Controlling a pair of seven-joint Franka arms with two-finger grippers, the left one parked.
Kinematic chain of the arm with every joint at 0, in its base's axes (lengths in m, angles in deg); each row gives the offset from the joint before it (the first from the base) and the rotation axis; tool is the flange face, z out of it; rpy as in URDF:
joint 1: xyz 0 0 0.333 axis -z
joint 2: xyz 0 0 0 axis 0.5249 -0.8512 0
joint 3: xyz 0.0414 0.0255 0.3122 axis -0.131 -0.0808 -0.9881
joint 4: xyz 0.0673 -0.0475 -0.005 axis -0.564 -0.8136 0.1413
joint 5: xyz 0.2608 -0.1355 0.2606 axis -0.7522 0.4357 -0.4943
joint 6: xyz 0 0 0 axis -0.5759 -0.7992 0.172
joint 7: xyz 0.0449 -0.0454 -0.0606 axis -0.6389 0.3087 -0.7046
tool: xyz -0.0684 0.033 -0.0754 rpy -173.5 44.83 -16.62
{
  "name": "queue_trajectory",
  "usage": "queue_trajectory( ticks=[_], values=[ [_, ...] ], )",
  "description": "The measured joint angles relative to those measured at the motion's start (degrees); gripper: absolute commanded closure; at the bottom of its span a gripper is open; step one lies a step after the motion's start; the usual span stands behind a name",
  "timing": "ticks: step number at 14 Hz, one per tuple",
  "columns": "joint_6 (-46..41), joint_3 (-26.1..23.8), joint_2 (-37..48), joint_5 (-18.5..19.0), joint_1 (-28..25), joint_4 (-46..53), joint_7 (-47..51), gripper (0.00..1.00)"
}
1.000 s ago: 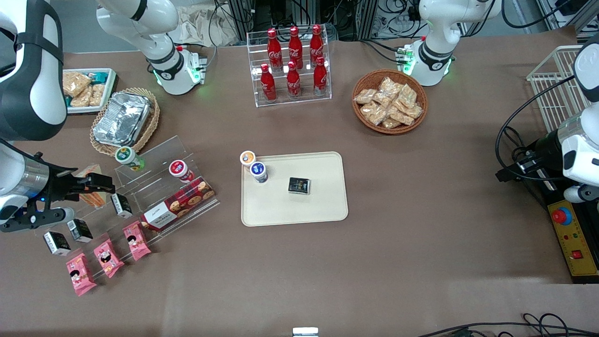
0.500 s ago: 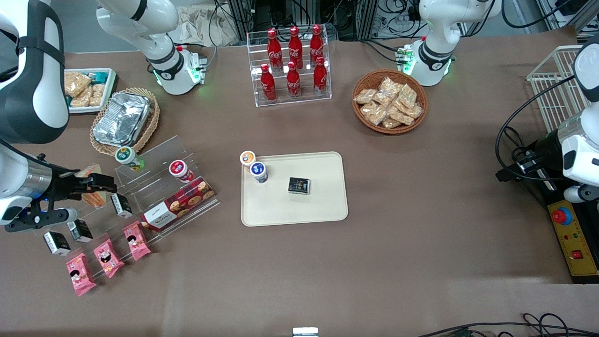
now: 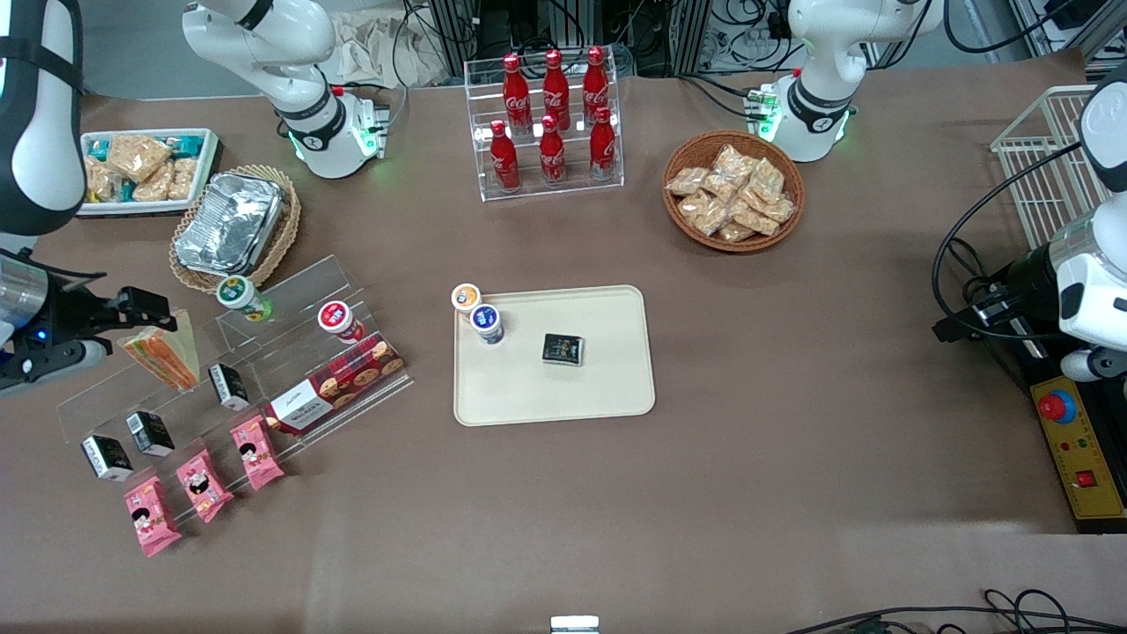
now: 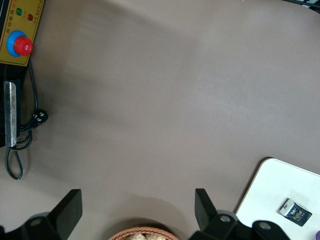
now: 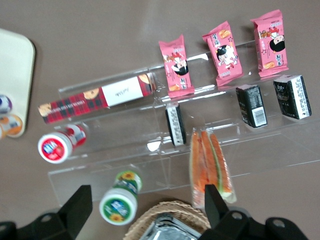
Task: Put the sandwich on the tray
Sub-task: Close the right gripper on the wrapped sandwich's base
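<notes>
The sandwich [image 3: 163, 349], a wrapped wedge with orange and green layers, rests on the clear acrylic stand [image 3: 264, 352] toward the working arm's end of the table. In the right wrist view the sandwich [image 5: 210, 167] lies beside a small black carton, close to one fingertip [image 5: 214, 199]. My gripper [image 3: 148, 306] hangs open above the stand's edge, just off the sandwich, with nothing between its fingers; in the wrist view the gripper [image 5: 147, 199] spans a green-lidded cup [image 5: 119, 204]. The cream tray [image 3: 607, 387] lies at the table's middle, holding a black packet [image 3: 563, 350].
The stand carries a cookie box [image 3: 335, 385], a red-lidded cup [image 3: 338, 320], black cartons and pink snack packets [image 3: 199, 482]. A wicker basket with a foil container [image 3: 231, 222] sits beside the stand. Two cups [image 3: 480, 315] stand at the tray's corner.
My gripper has drawn back from over the sandwich toward the working arm's end of the table. The sandwich now shows whole on the stand.
</notes>
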Motion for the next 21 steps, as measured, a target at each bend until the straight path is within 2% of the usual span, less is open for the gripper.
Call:
queue_trajectory(
  ticks=[6,11,17,18,21],
  values=[
    [9.21,3.47,-0.29,0.78,1.4,-7.06,-12.97,0.0],
    [15.48,4.69,-0.5,2.55,1.42,-12.66,-14.83,0.0],
    [19.79,5.27,-0.48,2.86,1.52,-17.58,-15.0,0.01],
    [20.45,5.36,-0.48,2.87,1.53,-18.15,-15.0,0.06],
    [21.55,5.43,-0.5,2.87,1.53,-19.1,-15.01,0.56]
  ],
)
